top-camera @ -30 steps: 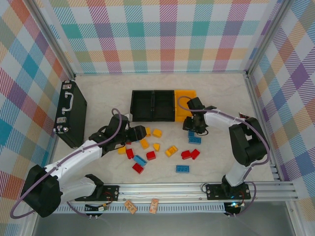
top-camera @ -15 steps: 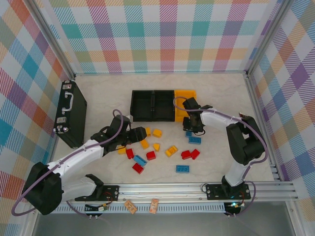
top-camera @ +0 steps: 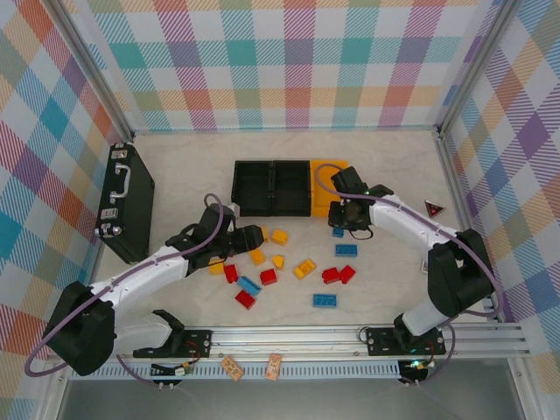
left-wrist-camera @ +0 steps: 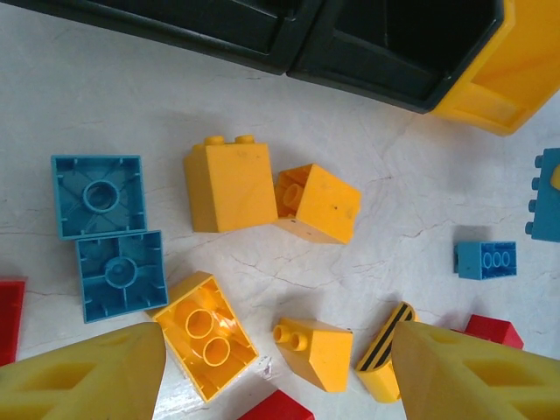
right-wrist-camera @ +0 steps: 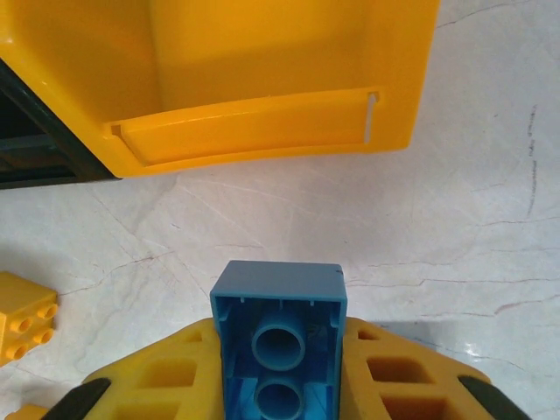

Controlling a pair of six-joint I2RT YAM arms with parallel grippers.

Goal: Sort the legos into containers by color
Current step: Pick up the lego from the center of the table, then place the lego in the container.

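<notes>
Over the bench (top-camera: pixel 385 166), from the top camera, the three containers (top-camera: pixel 271 188) are sitting joined in a row, two black and the orange-yellow bin (top-camera: pixel 320 199) at the right end. Loose legos (top-camera: pixel 280 262) in red, yellow-orange and blue are lying scattered in front of them. The left pincer (top-camera: pixel 245 238) is hanging low at the left edge of the scatter. The right pincer (top-camera: pixel 343 220) is hovering just in front of the orange-yellow bin. A black briefcase (top-camera: pixel 122 201) is lying at far left.

From the left wrist, the left pincer (left-wrist-camera: pixel 280 376) is gaping wide and holding nothing, with two yellow-orange bricks (left-wrist-camera: pixel 206 337) lying on the bench below the gap. Two blue bricks (left-wrist-camera: pixel 96 194) are lying studs-down at the left.

From the right wrist, the right pincer (right-wrist-camera: pixel 280 359) is clamping a blue lego (right-wrist-camera: pixel 280 306), its hollow underside facing the camera. It is hanging above the bench near the orange-yellow bin's (right-wrist-camera: pixel 262 79) wall.
</notes>
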